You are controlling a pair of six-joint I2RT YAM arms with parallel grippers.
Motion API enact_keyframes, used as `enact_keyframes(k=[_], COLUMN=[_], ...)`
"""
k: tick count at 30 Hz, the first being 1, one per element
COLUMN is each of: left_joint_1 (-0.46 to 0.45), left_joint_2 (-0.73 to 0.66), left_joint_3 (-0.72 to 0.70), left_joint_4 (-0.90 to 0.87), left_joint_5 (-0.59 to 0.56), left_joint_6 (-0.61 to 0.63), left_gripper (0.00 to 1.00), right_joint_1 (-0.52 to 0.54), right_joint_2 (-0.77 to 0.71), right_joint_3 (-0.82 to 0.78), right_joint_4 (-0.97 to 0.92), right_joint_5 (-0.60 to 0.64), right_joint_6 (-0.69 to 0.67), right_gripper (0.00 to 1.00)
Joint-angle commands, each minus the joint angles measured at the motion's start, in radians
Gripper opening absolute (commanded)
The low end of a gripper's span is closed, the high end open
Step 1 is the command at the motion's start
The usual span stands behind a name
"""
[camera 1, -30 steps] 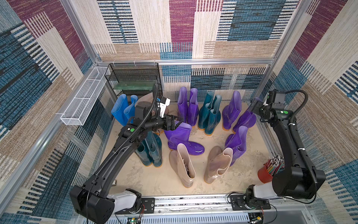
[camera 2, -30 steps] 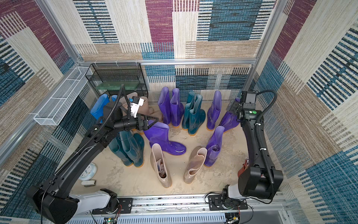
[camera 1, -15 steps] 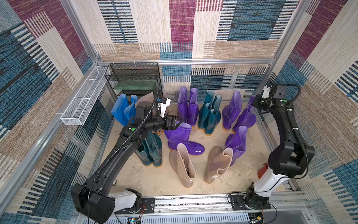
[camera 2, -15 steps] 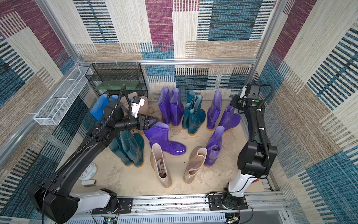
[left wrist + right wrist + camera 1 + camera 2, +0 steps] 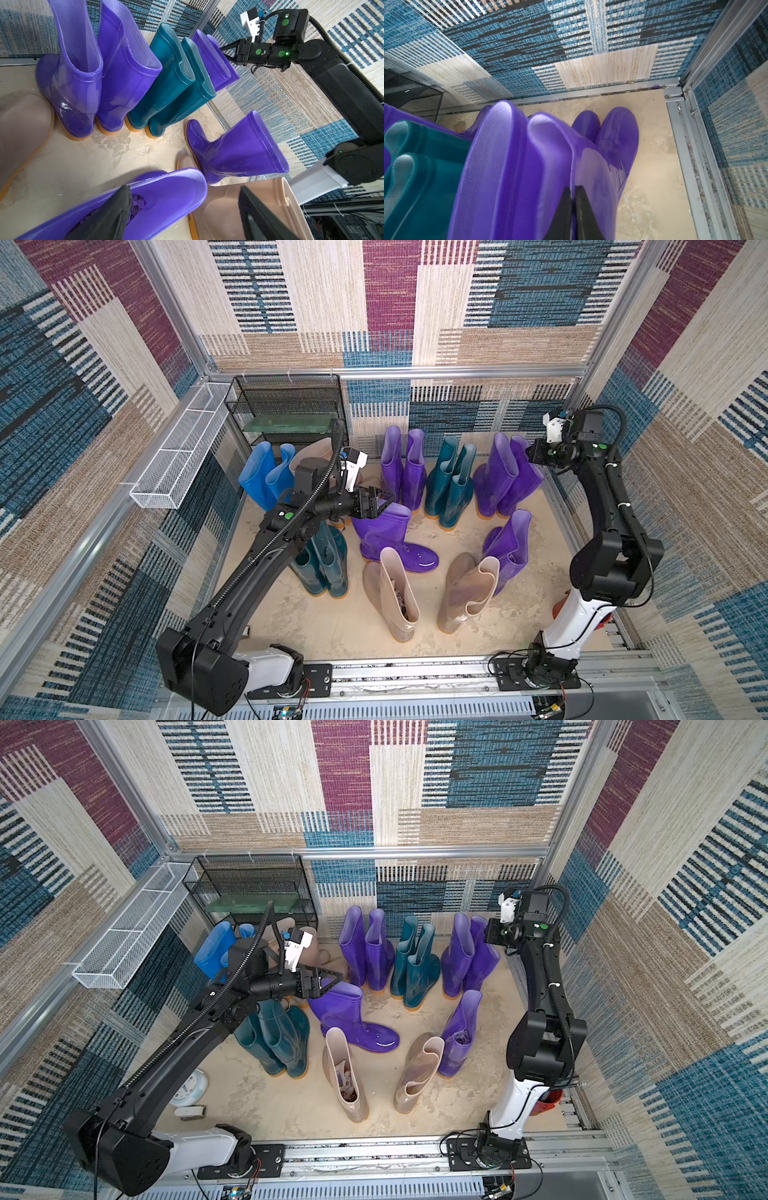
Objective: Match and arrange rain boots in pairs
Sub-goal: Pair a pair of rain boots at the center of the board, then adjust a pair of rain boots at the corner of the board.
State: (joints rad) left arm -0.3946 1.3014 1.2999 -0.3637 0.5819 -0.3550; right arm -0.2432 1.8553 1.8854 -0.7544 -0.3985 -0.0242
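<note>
Your right gripper, at the upper right in both top views, is pinching the rim of a tall purple rain boot, its jaws almost together. That boot is standing against its twin in the back row. Your left gripper is gaping wide, one finger hovering just above a short purple rain boot at centre frame.

Back beige boot behind left arm

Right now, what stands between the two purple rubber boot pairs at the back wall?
A pair of dark teal rubber boots, upright, in both top views.
</note>
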Motion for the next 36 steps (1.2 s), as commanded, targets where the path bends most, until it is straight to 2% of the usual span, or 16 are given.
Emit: enact_keyframes(k=[1, 3, 6, 9, 13, 15, 18, 23, 28, 31, 33, 34, 35, 36], left_joint_1=[0.0, 0.0, 0.001, 0.002, 0.001, 0.0, 0.001, 0.0, 0.001, 0.001, 0.0, 0.0, 0.0, 0.001], left_joint_2=[0.004, 0.003, 0.006, 0.006, -0.001, -0.005, -0.01, -0.018, -0.024, -0.025, -0.025, -0.025, -0.024, -0.024], left_joint_3=[0.007, 0.003, 0.005, 0.006, 0.006, 0.005, 0.006, 0.002, 0.002, 0.002, 0.003, 0.004, 0.004, 0.004], left_joint_4=[0.023, 0.027, 0.026, 0.025, 0.023, 0.025, 0.027, 0.034, 0.033, 0.025, 0.019, 0.018, 0.017, 0.018], left_joint_5=[0.015, 0.015, 0.018, 0.015, 0.012, 0.013, 0.015, 0.019, 0.015, 0.007, 0.006, 0.006, 0.006, 0.006], left_joint_6=[-0.001, -0.004, -0.006, -0.004, -0.002, -0.005, -0.007, -0.012, -0.01, 0.0, 0.006, 0.008, 0.007, 0.007], left_gripper=[0.83, 0.83, 0.83, 0.83, 0.83, 0.83, 0.83, 0.83, 0.83, 0.83, 0.83, 0.83, 0.83, 0.83], right_joint_1=[-0.029, -0.048, -0.049, -0.037, 0.01, 0.027, 0.033, 0.053, 0.125, 0.176, 0.195, 0.202, 0.206, 0.205], right_joint_2=[0.014, 0.019, 0.02, -0.01, -0.153, -0.22, -0.267, -0.125, 0.01, 0.085, 0.127, 0.147, 0.164, 0.176], right_joint_3=[0.0, 0.007, 0.041, 0.053, -0.083, -0.159, -0.228, -0.058, 0.063, 0.154, 0.199, 0.221, 0.244, 0.26], right_joint_4=[0.021, 0.023, 0.023, 0.012, 0.089, 0.151, 0.217, 0.039, -0.024, -0.101, -0.146, -0.164, -0.181, -0.194], right_joint_5=[0.006, 0.002, 0.053, 0.087, 0.181, 0.173, 0.138, 0.146, 0.117, 0.221, 0.247, 0.254, 0.257, 0.268], right_joint_6=[-0.009, 0.01, 0.074, 0.157, 0.251, 0.23, 0.214, 0.141, 0.087, 0.075, 0.072, 0.07, 0.069, 0.07], right_gripper=[0.42, 0.45, 0.61, 0.69, 0.85, 0.96, 0.95, 0.95, 0.95, 0.95, 1.0, 0.94, 0.83, 0.68])
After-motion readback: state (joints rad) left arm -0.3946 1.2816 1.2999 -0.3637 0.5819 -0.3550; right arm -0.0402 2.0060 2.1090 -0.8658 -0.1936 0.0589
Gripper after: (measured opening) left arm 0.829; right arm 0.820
